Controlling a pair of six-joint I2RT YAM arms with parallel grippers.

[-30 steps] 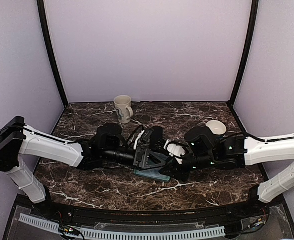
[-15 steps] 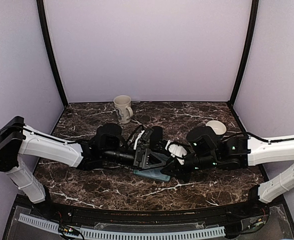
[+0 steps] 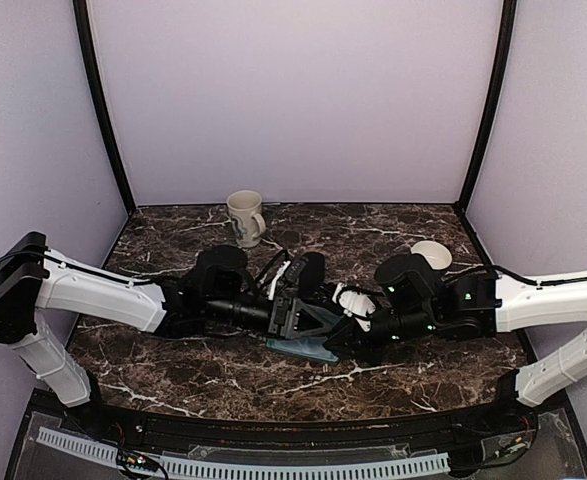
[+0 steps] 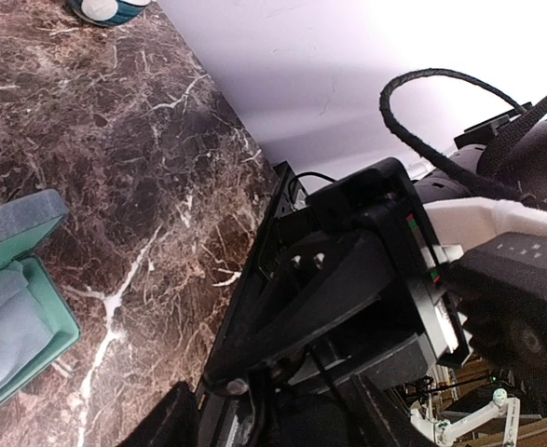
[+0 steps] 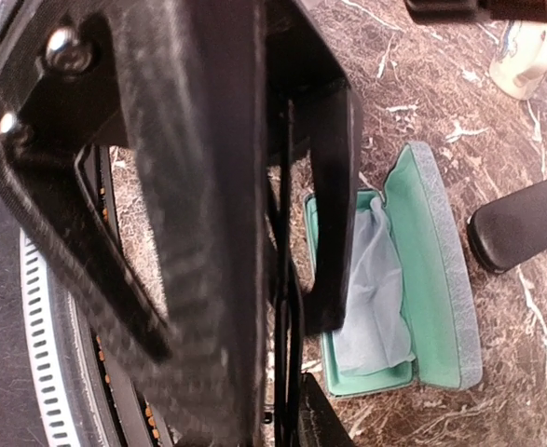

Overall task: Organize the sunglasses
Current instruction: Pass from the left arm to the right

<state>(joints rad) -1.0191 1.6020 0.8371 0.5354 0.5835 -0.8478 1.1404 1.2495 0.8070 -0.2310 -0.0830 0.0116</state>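
Both arms reach in low over the marble counter (image 3: 173,370) and meet at the middle of the overhead view. The left end effector (image 3: 311,318) and the right end effector (image 3: 341,330) sit nose to nose, so close that their dark parts run together.

The sunglasses are hard to find. In the right wrist view a thin dark strip runs down the narrow slot between that end effector's fingers (image 5: 334,186). I take it to be the sunglasses (image 5: 282,363), perhaps one slim arm of a pair, though the view is too crowded to be sure. The right jaws stand close together, with only that slot between them. I cannot tell whether they actually clamp the strip.

In the left wrist view the left fingertips (image 4: 175,424) peek in at the bottom edge, set partly apart. The space between them is a dark jumble, so I cannot tell what, if anything, they hold.

An open grey-blue case (image 3: 301,349) lies just below the two end effectors in the overhead view, with its green lining up and a pale cloth (image 5: 371,289) inside. In the right wrist view it is right of the fingers, and a closed black case (image 5: 520,233) lies further right. A mug (image 3: 245,217) stands at the back of the counter and a white bowl (image 3: 433,253) is beside the right arm.
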